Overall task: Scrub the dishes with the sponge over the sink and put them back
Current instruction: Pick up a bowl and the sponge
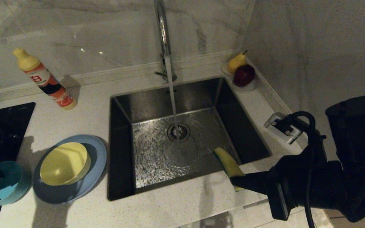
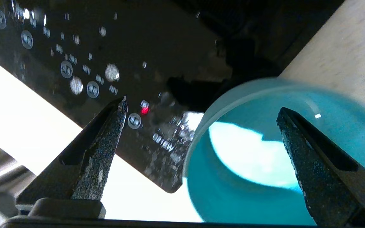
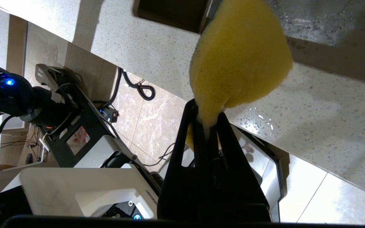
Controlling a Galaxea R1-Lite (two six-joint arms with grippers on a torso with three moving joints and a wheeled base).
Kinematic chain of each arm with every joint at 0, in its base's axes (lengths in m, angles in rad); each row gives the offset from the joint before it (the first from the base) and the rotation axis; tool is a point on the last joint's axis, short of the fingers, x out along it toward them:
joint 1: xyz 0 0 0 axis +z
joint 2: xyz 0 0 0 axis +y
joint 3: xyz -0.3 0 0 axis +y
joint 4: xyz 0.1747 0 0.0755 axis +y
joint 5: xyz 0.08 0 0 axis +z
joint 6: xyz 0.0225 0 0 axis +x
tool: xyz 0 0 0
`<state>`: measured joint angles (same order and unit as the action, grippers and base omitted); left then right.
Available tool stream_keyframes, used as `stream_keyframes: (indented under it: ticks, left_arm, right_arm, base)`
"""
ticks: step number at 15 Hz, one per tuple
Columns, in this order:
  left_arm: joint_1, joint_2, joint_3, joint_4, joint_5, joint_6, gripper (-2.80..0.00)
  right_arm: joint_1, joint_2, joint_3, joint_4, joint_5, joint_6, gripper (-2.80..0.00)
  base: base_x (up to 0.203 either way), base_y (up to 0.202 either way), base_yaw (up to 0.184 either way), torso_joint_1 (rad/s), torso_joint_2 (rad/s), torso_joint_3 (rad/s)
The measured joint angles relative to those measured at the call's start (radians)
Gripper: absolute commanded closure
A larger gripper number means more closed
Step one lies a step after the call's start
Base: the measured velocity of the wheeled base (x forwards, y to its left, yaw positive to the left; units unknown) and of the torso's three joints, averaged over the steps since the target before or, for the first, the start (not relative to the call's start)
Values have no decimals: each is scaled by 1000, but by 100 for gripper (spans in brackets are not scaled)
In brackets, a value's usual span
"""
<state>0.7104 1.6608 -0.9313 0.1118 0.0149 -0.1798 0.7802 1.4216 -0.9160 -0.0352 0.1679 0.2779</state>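
- cooktop (image 1: 2, 126) fills the far left of the counter (image 1: 176, 205); its printed controls show in the left wrist view.
- left gripper (image 2: 201, 126) is at the left edge of the head view, fingers (image 2: 106, 142) spread wide, one over the cooktop and one over the teal bowl (image 1: 2, 186); nothing is held.
- teal bowl sits at the counter's front left corner, partly on the cooktop's edge, just beside the plate.
- plate (image 1: 90, 171) lies on the counter between the teal bowl and the sink, with the yellow bowl (image 1: 64, 163) tilted inside it.
- bottle (image 1: 44, 79) stands leaning on the counter behind the plate, near the wall.
- sink (image 1: 157, 152) takes the middle; water runs from the tap (image 1: 163, 34) onto the drain (image 1: 178, 132) and wets the basin floor.
- sponge (image 1: 228, 163) is pinched at one end by the right gripper (image 3: 207, 118), fingers pressed together on it; it hangs over the sink's front right corner, above the rim, yellow side showing.
- pear (image 1: 236, 61) and a dark red fruit (image 1: 244, 75) sit in a dish (image 1: 247, 88) at the sink's back right corner.
- right arm (image 1: 328, 177) reaches in from the right.
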Motion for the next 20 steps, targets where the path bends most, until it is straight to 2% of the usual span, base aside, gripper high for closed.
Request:
stream_keyframes:
  ticks: [9,20]
  left_arm:
    - [35,69,-19,10,0,-20,-280]
    - [38,94,-8,7,-11,-30,-280]
  right_arm:
    - [-7,15,1,-7,4,3,0]
    - [-15,24,1,-7,5,3,0]
  base:
    - [0,0,0,0,0,0]
    - [0,0,0,0,0,0]
